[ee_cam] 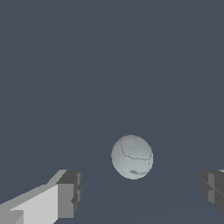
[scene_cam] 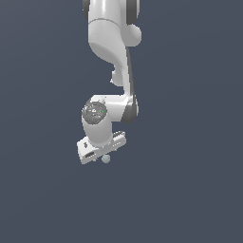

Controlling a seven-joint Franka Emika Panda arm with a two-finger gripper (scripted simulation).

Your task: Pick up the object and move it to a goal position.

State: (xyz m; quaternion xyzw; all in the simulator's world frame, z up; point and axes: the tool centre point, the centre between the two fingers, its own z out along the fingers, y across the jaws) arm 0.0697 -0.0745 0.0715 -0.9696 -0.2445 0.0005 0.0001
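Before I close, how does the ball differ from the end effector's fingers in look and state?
The ball is round, pale grey-green with faint seam lines; the fingers are blocky with dark grey pads. In the wrist view the ball sits alone in the gap, touching neither finger, while the end effector stands wide open. In the exterior view the ball is far smaller. Both look matte.

Even, diffuse render light in both views; flat slate-blue background, no glare. The arm [scene_cam: 110,42] is bright on its upper faces and shaded grey beneath. No cast shadows visible on the background. Ball [ee_cam: 132,156] is softly shaded, darker at its lower edge, faint facet lines visible. Sharp focus, slightly pixelated edges, no lens distortion.
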